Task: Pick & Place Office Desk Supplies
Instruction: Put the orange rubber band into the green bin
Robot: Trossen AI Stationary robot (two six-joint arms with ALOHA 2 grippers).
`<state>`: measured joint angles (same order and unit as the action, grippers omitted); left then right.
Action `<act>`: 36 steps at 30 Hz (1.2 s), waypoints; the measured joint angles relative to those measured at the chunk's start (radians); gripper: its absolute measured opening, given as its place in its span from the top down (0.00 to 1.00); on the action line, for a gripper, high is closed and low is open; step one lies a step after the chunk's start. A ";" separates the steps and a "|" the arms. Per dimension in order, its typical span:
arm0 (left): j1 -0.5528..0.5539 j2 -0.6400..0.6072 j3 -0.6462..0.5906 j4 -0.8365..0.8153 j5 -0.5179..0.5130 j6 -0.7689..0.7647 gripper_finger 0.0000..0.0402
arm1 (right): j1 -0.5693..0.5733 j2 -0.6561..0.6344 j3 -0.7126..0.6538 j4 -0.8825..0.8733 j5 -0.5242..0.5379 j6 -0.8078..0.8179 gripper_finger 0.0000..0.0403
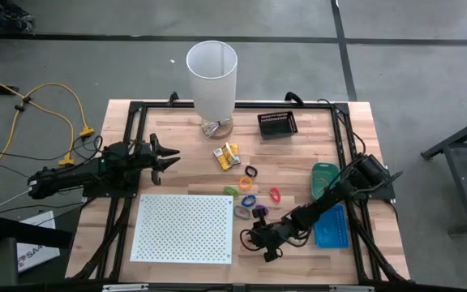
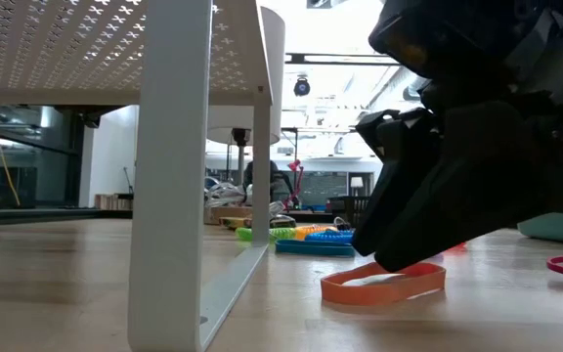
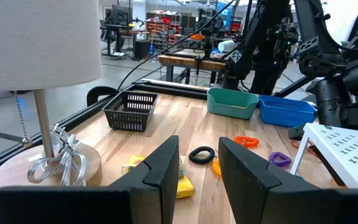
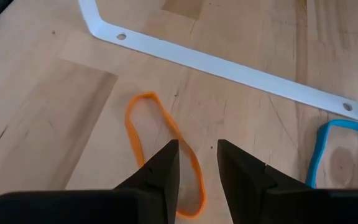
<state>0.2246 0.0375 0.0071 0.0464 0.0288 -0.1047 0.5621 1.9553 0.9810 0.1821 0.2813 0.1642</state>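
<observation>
An orange rubber band (image 4: 143, 127) lies flat on the wood beside the white perforated board (image 1: 186, 227). My right gripper (image 4: 197, 146) is open and low over the band's near end, one finger on each side of its strand; it also shows in the high view (image 1: 263, 243) and the low view (image 2: 399, 249). Yellow packets (image 1: 227, 156) and black (image 1: 251, 172), green (image 1: 232, 190), blue (image 1: 248, 199), pink (image 1: 275, 195) and purple (image 1: 259, 212) loops lie mid-table. My left gripper (image 1: 171, 154) waits open at the left, above the table. My right gripper comes down at the orange rubber band's near end (image 4: 188, 180) slanting from above, with one fingertip (image 2: 387, 262) right at the band (image 2: 384, 284). Whether it touches the band, I cannot tell. The band lies flat on the table.
A tall white cylinder (image 1: 212, 77) on a round base stands at the far edge, with a black mesh basket (image 1: 277, 124) to its right. A green tray (image 1: 324, 177) and a blue tray (image 1: 332, 225) sit at the right. The board's white leg (image 2: 174, 166) stands close to the band.
</observation>
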 joint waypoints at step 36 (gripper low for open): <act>0.000 0.000 0.000 0.000 0.000 0.000 0.73 | -0.008 -0.002 0.001 -0.050 -0.022 0.047 0.80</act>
<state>0.2248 0.0372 0.0071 0.0467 0.0288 -0.1047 0.5537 1.9536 0.9817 0.1321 0.2592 0.2114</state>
